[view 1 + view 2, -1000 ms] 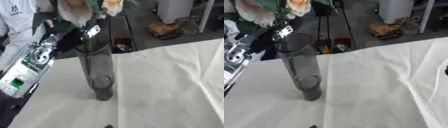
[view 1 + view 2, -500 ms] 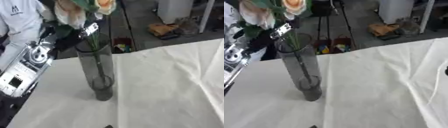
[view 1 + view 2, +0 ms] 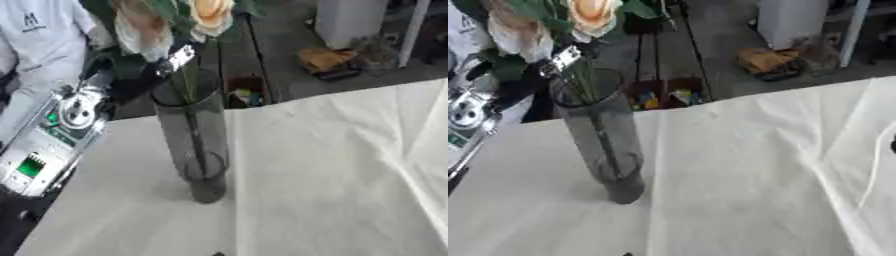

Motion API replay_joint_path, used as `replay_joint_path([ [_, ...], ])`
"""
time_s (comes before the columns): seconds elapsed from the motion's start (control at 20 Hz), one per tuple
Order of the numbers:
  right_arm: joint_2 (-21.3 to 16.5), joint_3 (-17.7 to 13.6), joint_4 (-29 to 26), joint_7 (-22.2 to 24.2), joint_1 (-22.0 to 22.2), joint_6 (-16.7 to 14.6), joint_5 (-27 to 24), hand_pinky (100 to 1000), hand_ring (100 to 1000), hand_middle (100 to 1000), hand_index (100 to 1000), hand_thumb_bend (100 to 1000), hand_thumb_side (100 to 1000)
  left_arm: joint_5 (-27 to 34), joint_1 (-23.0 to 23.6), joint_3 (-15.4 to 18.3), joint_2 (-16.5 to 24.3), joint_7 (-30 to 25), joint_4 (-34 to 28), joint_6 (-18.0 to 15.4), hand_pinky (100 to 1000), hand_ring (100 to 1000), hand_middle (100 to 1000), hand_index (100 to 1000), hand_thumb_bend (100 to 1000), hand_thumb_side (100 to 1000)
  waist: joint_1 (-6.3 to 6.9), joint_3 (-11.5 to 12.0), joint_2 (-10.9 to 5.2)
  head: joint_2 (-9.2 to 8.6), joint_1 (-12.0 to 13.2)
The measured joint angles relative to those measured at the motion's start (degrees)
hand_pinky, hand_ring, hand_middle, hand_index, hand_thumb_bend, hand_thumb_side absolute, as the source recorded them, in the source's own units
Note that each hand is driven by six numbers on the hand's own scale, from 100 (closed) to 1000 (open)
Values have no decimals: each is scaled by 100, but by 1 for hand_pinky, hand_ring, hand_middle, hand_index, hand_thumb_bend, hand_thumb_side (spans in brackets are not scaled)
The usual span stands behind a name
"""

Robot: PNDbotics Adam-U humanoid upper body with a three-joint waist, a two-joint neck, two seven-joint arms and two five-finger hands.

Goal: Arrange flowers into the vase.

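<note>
Standing upright in the vase (image 3: 197, 145), flower stems (image 3: 194, 125) seemingly reach its base.

No text can be read anywhere here.

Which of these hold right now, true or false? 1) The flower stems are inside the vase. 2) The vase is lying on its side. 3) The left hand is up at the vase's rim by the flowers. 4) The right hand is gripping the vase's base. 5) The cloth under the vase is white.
1) True: the stems run down inside the vase.
2) False: it stands upright on the cloth.
3) True: the left hand is at the rim, under the flowers.
4) False: no hand is at the base.
5) True.
</note>
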Motion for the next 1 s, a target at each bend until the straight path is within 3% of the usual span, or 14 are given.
replay_joint_path([
  [0.55,0,0,0,-8,0,8,-1,889,799,325,900,100,930,-38,41,1,61,-87,-6,-5,838,867,1000,1000,256,1000,0,2,1,-2,0],
  [1.0,0,0,0,-21,0,21,-7,890,799,324,901,100,930,-398,112,53,201,-791,-32,36,850,882,1000,1000,252,1000,0,29,0,1,-2],
])
